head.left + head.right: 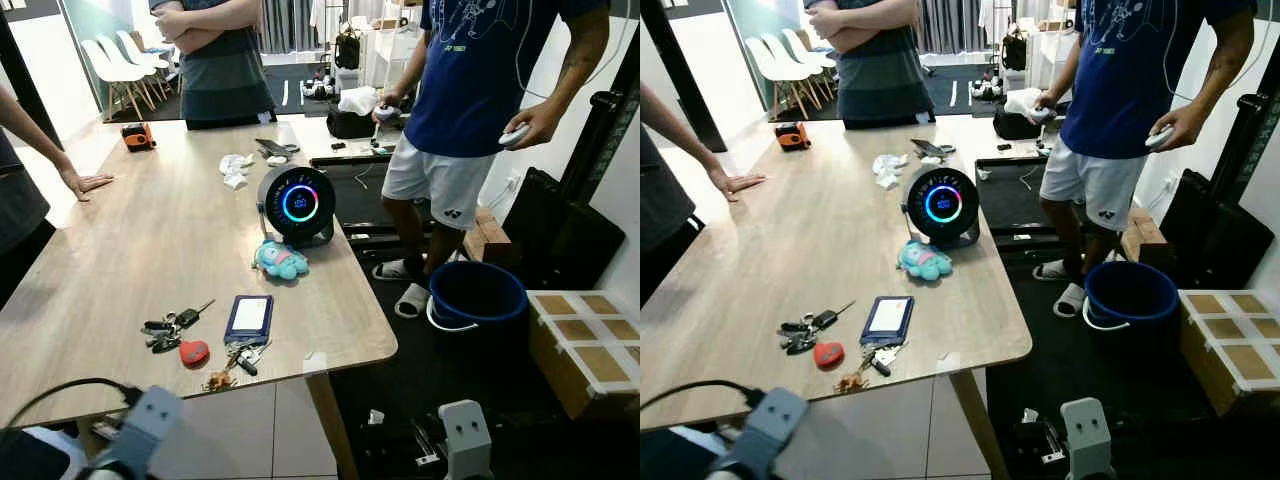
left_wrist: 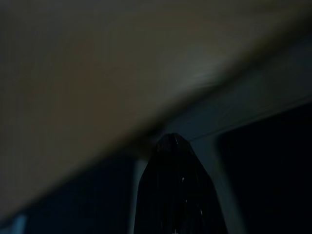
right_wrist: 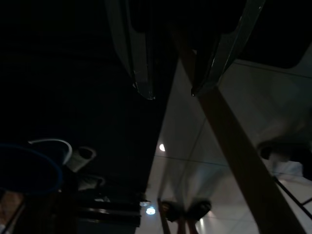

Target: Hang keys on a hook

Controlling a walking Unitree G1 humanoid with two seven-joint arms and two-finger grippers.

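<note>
Two bunches of keys lie near the front edge of the wooden table [image 1: 150, 240]: one with black fobs and a red tag [image 1: 172, 332], one with a brown charm [image 1: 238, 360]. A blue card holder [image 1: 249, 318] lies just behind the bunch with the charm. My left arm [image 1: 140, 420] and right arm [image 1: 465, 435] hang low, below the table's front edge. In the dark left wrist view the left gripper [image 2: 170, 146] sits under the tabletop with its fingers pressed into one tip. The right gripper [image 3: 170, 92] is open beside the table leg [image 3: 234, 151], holding nothing.
A round device with a glowing ring [image 1: 297, 203] and a plush toy [image 1: 280, 260] stand mid-table. A person's hand [image 1: 85, 182] rests on the left edge; two more people stand at the far end [image 1: 215, 60] and the right [image 1: 480, 90]. A blue bucket [image 1: 478, 295] and box [image 1: 585, 345] sit on the floor to the right.
</note>
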